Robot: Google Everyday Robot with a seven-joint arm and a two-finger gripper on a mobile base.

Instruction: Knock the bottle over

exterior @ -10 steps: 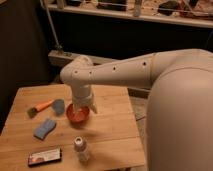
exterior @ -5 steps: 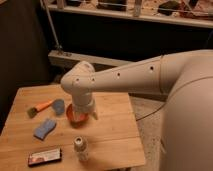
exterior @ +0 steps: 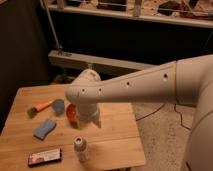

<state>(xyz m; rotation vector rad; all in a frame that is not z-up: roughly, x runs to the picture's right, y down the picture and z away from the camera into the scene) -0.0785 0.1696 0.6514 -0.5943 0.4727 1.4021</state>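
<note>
The bottle is small, pale and translucent with a white ribbed cap. It stands upright near the front edge of the wooden table. My gripper hangs from the white arm's wrist, just behind and slightly right of the bottle, above the table. A gap remains between it and the bottle. The red bowl is mostly hidden behind the wrist.
An orange-handled brush and a blue sponge lie on the left of the table. A dark flat packet lies at the front left. A dark shelf unit and a metal rail stand behind the table.
The arm has swung forward and right, and the wrist now covers more of the red bowl and sits closer to the bottle. The bottle has not moved.
</note>
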